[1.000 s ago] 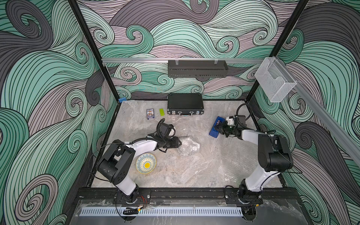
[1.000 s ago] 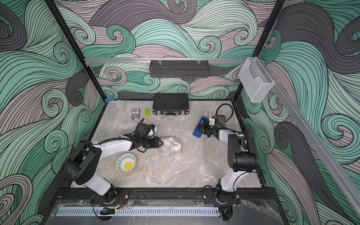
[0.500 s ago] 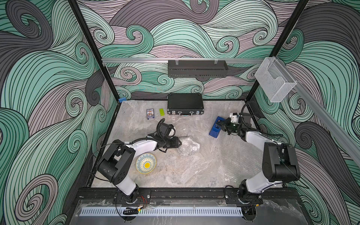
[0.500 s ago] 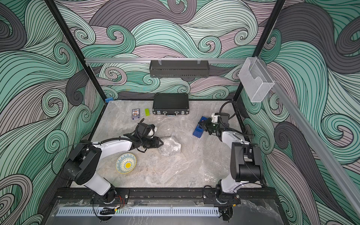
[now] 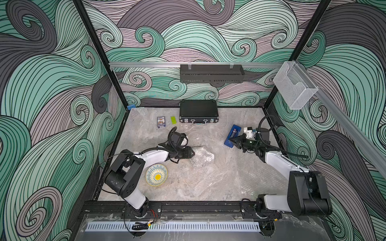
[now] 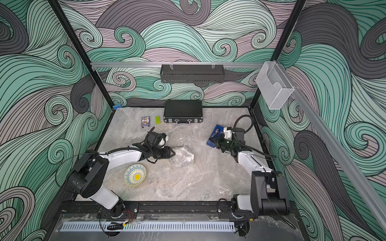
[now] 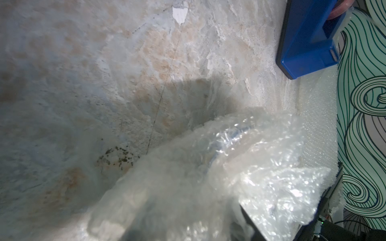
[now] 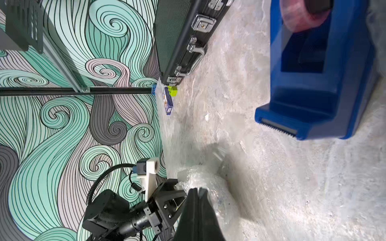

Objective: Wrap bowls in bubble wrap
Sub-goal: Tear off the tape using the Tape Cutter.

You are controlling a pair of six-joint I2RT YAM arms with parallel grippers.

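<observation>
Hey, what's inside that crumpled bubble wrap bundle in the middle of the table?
Through the bubble wrap bundle, the left wrist view shows a curved blue edge, probably a bowl's rim. The crinkled plastic hides its pattern and everything else inside.

Black case (image 5: 198, 111), blue tape dispenser (image 5: 231, 136), card deck (image 5: 160, 121)

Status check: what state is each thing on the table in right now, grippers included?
Cream bowl: upright, unwrapped.
Blue-edged bowl, probably: inside bunched bubble wrap.
Spare sheet: lying flat, unused.
Left gripper: jaws part open at the bundle's edge, grip unclear.
Right gripper: shut, near the tape dispenser.
Black case: closed.
</observation>
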